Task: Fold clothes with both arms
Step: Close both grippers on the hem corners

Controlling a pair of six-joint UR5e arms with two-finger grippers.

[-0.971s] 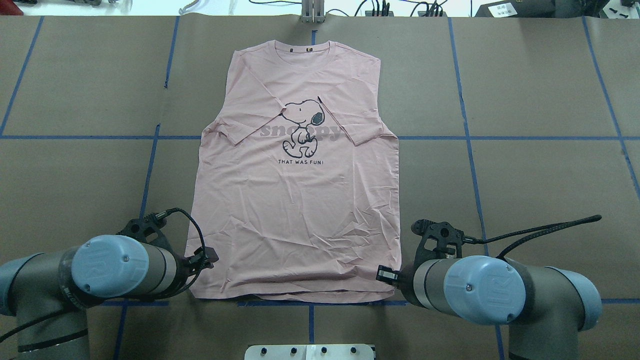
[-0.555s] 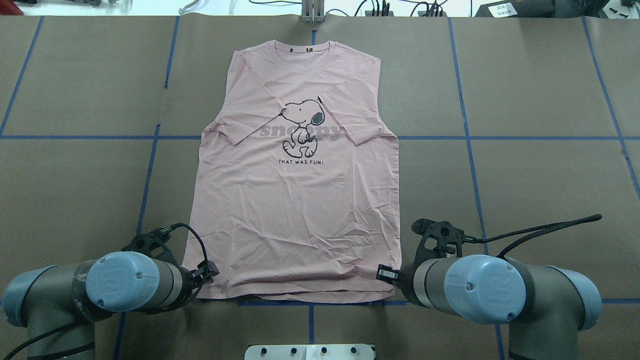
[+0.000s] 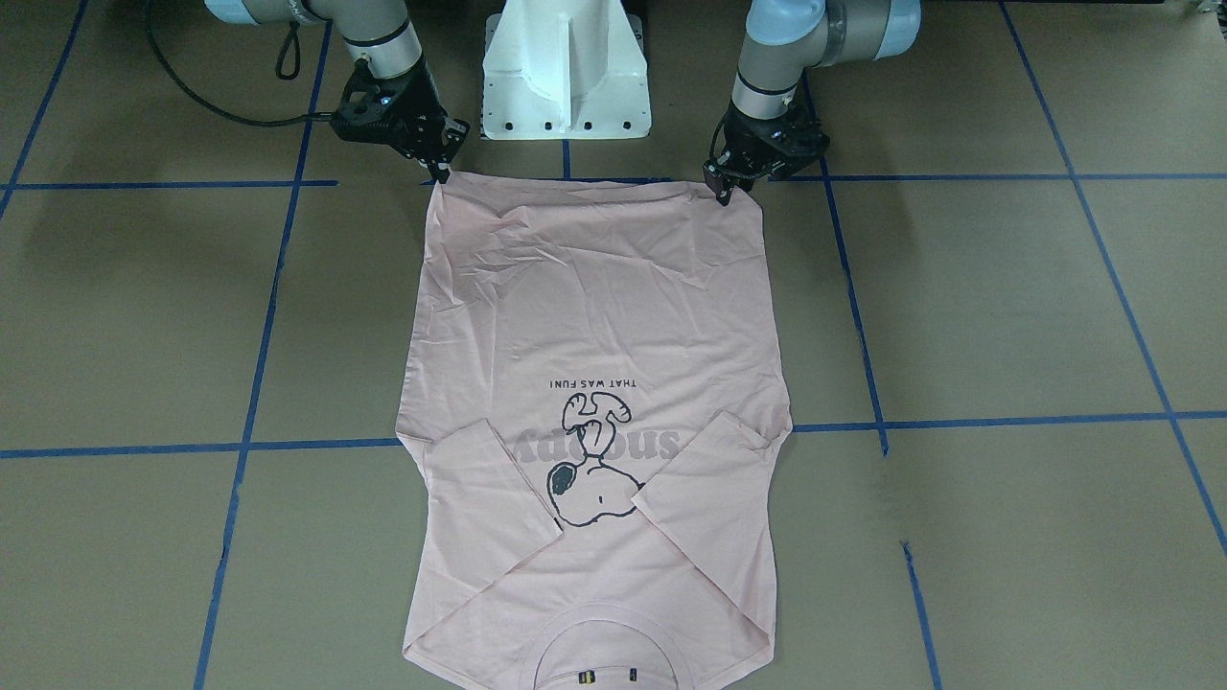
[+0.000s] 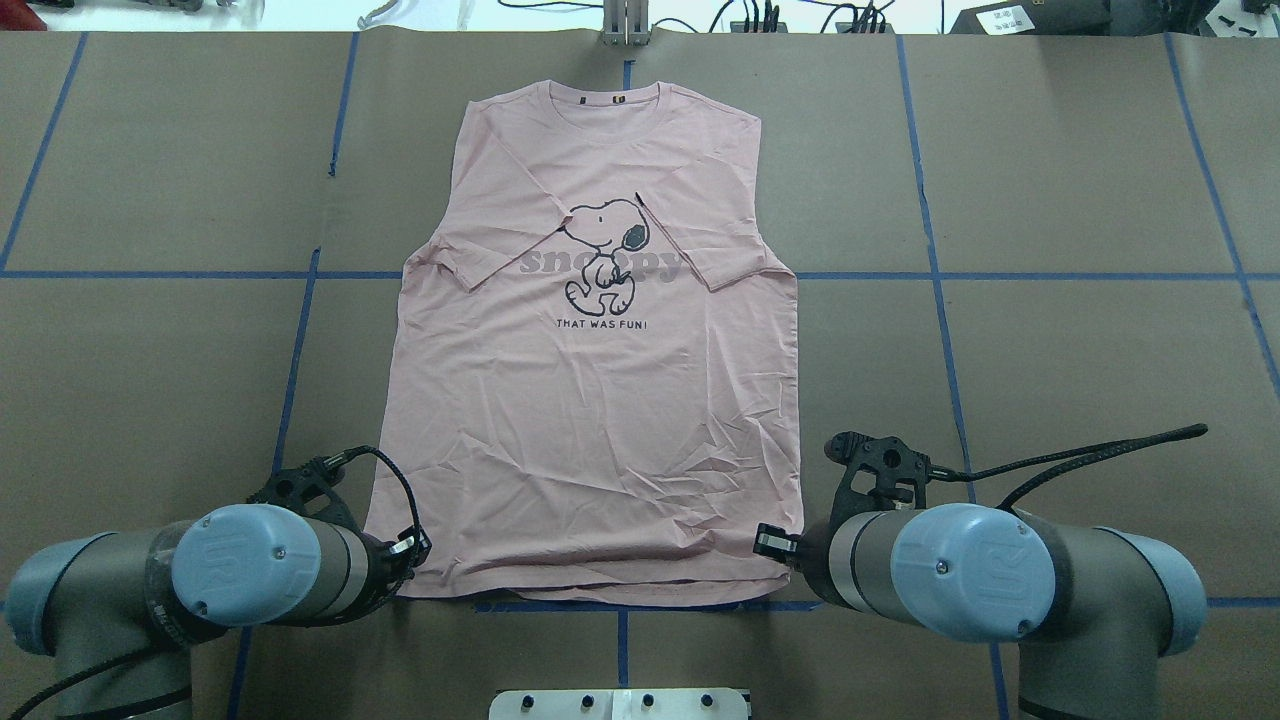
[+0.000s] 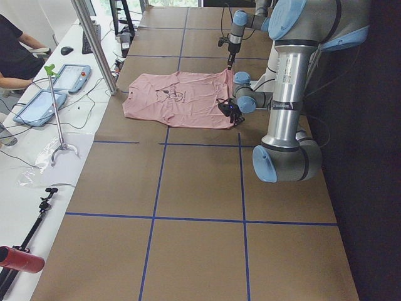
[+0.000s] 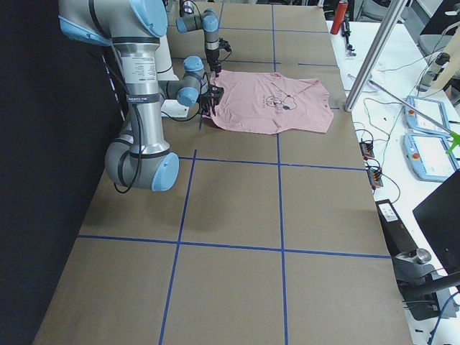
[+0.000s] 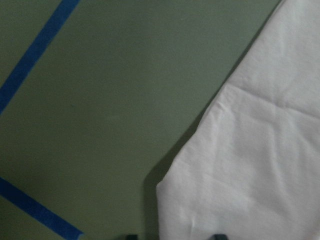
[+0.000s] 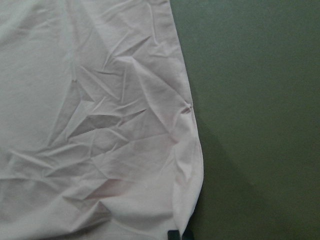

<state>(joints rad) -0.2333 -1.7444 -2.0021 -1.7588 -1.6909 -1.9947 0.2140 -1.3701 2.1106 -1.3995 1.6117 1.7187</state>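
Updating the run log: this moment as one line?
T-shirt: flat, sleeves folded in | right gripper: shut on hem corner | left gripper: open over other corner

One shirt, two arms, one counter.
One pink T-shirt (image 4: 590, 430) is lying on one brown counter (image 4: 1080, 360), carrying one cartoon-dog print (image 4: 605, 250) and showing two sleeves (image 4: 500, 235) folded inward. Two robot arms are reaching to its hem, the left arm (image 4: 250, 565) and the right arm (image 4: 960, 570), each ending in one black hand: the left hand (image 3: 726, 192) and the right hand (image 3: 439, 172), two in all. One white pedestal (image 3: 566, 67) is standing between them. Two tablets (image 5: 76, 77) are lying on one side bench (image 5: 37, 157), where one person (image 5: 15, 50) is showing at the edge.
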